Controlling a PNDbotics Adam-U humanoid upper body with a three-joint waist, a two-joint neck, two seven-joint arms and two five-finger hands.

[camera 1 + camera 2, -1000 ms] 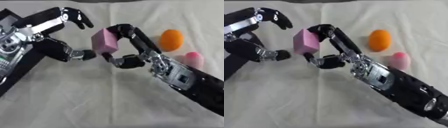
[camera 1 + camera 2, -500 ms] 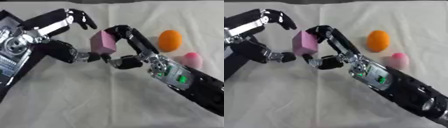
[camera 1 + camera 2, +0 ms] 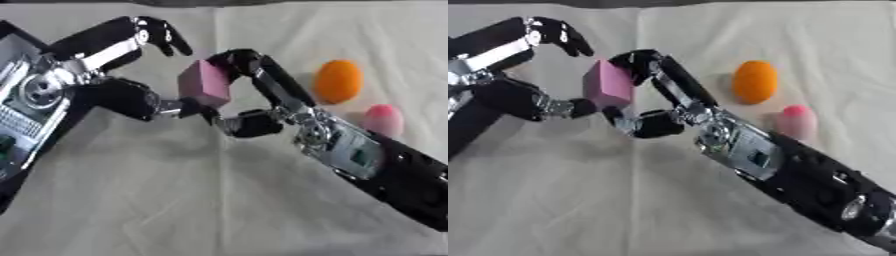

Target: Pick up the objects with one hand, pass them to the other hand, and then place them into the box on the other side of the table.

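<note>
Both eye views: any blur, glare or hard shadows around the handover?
Left eye view: soft overall, edges smeared on the right hand and pink block; light is even, only faint shadows on the cloth. Right eye view: same softness; the left hand is blurred at its fingertips; no glare on the orange object or the pink object.

Right hand [image 3: 262, 102] reaches in from lower right with fingers and thumb curled in a pinch, while left hand [image 3: 122, 75], entering from the left, is spread open opposite it, its thumb apparently meeting the right thumb.
</note>
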